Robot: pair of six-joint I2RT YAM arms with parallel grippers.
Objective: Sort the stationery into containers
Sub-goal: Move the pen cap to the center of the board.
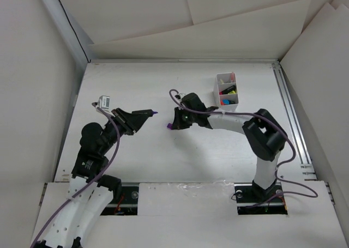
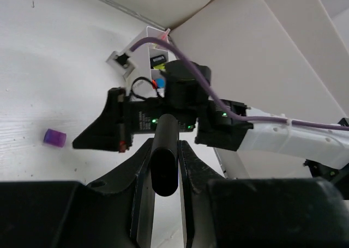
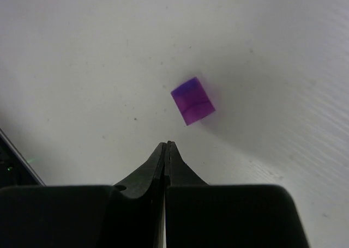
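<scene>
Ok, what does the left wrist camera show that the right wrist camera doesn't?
Only left wrist: the left gripper shut on a black barrel, the right arm, and the box behind it.
Only right wrist: the right gripper seen close, jaws fully shut with nothing between them, and the purple cap lying apart ahead of the tips.
Both: that cap on the table, and the right gripper.

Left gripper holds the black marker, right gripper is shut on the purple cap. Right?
No. The right gripper is shut but on nothing: the purple cap lies loose on the table just beyond its tips, as the right wrist view shows. The left gripper does hold the black marker.
</scene>
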